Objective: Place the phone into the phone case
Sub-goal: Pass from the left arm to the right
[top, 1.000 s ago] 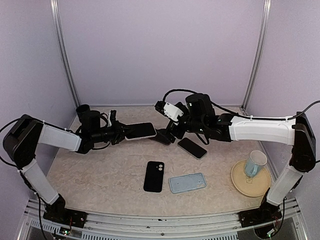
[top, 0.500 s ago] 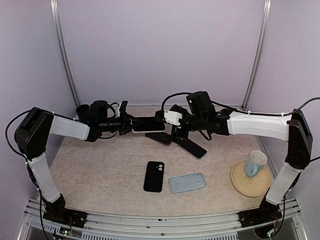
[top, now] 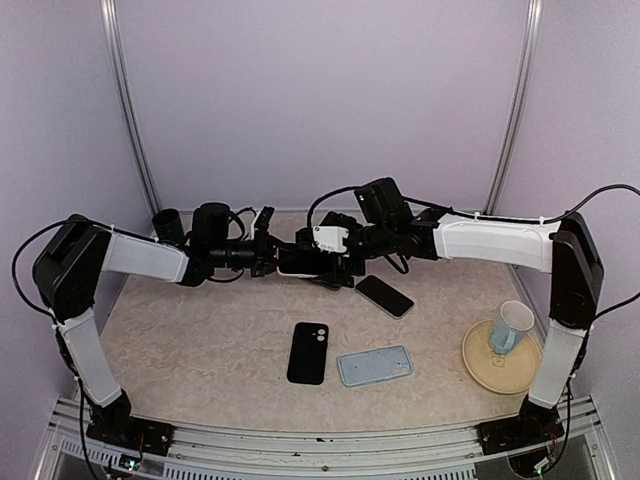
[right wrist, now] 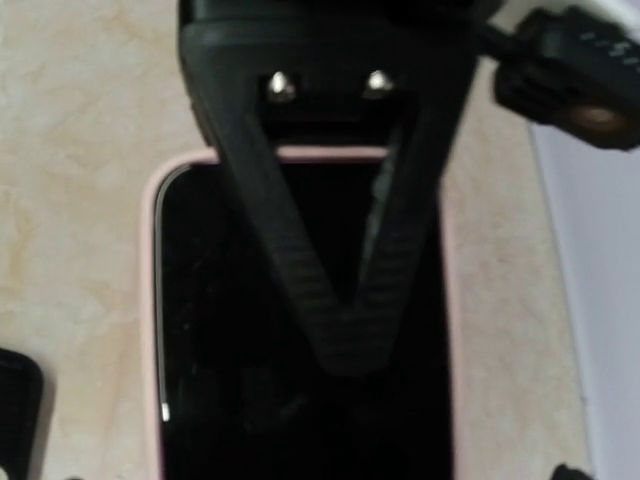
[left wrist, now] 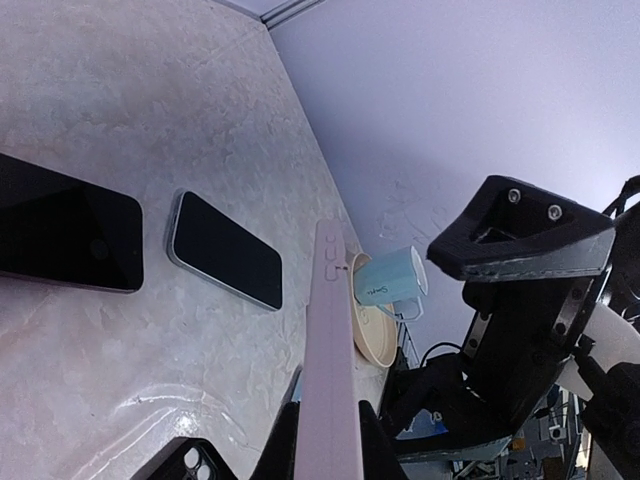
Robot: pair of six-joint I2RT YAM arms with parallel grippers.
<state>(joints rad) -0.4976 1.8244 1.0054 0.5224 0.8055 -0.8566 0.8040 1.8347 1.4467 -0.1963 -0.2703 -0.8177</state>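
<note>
Aloft, left jaws pinch pink-cased phone by edge; right jaws spread wide at its opposite end.

Cased phone above table, back middle; bare phone right of it (lying flat); phone case in front, second case just right; mug on plate, far right.

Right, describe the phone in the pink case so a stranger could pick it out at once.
Look along the far side of the table, at its middle. There the left gripper is shut on the phone in the pink case, holding it off the table. Only it has a pink rim; the dark phone nearby lies flat.
</note>
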